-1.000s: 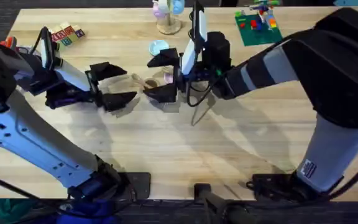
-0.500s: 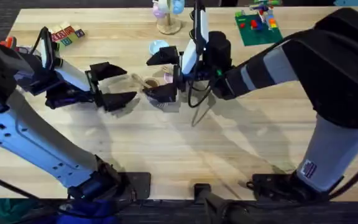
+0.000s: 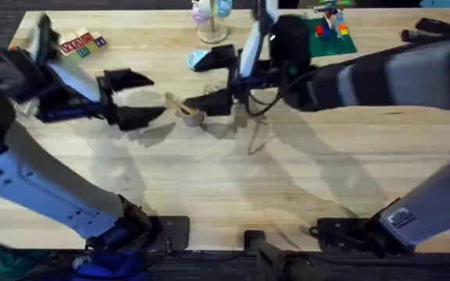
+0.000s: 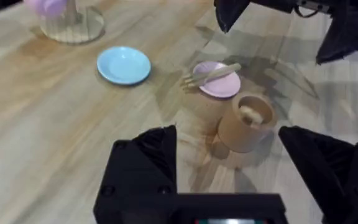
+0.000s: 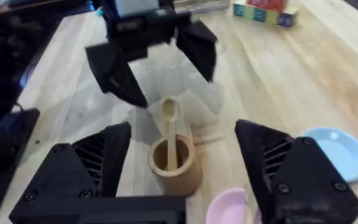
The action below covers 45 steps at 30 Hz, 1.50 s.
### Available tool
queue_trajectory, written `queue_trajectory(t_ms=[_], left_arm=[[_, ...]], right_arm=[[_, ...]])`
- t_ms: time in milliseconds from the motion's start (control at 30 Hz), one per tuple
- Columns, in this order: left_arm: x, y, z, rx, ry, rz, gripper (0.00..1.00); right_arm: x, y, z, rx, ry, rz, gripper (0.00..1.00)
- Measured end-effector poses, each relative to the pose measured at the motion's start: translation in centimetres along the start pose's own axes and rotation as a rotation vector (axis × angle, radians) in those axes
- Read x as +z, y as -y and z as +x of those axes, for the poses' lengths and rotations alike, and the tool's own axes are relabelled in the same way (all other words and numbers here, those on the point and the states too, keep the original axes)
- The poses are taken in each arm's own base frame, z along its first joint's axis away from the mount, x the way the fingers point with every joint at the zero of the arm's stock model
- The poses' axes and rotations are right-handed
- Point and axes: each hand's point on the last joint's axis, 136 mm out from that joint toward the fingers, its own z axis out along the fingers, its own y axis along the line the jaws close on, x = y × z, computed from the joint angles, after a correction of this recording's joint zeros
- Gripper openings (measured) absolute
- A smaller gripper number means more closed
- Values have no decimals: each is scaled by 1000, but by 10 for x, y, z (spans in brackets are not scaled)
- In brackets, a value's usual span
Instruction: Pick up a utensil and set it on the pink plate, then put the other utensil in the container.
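The pink plate [image 4: 219, 85] carries the wooden fork [image 4: 211, 74] lying across it. Just beside it stands the tan container [image 4: 246, 123], also seen from above [image 3: 191, 117], with the wooden spoon [image 5: 169, 127] upright inside it, bowl end up. My left gripper [image 3: 135, 97] hovers open to the left of the container, nothing between its fingers. My right gripper [image 3: 219, 78] is open above and just right of the container, its lower finger covering the plate in the overhead view. In the right wrist view the pink plate [image 5: 229, 208] peeks in beside the container [image 5: 173, 168].
A light blue plate [image 3: 200, 58] lies behind the container. A wooden stand with pastel pieces [image 3: 209, 23] stands at the back middle, letter blocks [image 3: 80, 43] at the back left, a green baseplate with bricks [image 3: 326, 31] at the back right.
The right gripper has drawn up and back, away from the container, uncovering the spoon standing in it. The left gripper has risen a little.
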Motion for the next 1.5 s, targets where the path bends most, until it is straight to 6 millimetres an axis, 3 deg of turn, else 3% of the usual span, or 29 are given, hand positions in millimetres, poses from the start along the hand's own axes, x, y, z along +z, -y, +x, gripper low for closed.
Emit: queue_trajectory(t_ms=[233, 367, 500, 533, 567, 833, 1000, 1267, 1500], left_arm=[[-25, 9, -62, 113, -116, -23, 995], [-38, 15, -92, 122, -181, -68, 995], [-50, 21, -114, 67, -252, -139, 996], [-58, 27, -130, -7, -315, -211, 996], [-60, 29, -135, -30, -337, -235, 997], [-59, 53, -171, -167, -482, -433, 995], [-57, 61, -183, -291, -493, -551, 995], [-45, 71, -179, -505, -513, -643, 995], [-27, 81, -178, -539, -548, -645, 996]], right_arm=[[-48, 6, -31, 77, -31, 86, 995], [-78, 1, -39, 161, -84, 158, 995], [-108, -6, -43, 231, -131, 232, 995], [-129, -10, -47, 272, -158, 297, 996], [-137, -11, -47, 286, -169, 321, 996], [-199, -14, -50, 362, -234, 554, 996], [-238, -13, -53, 383, -254, 712, 996], [-292, -16, -55, 424, -280, 958, 996], [-311, -15, -47, 475, -296, 1060, 996]])
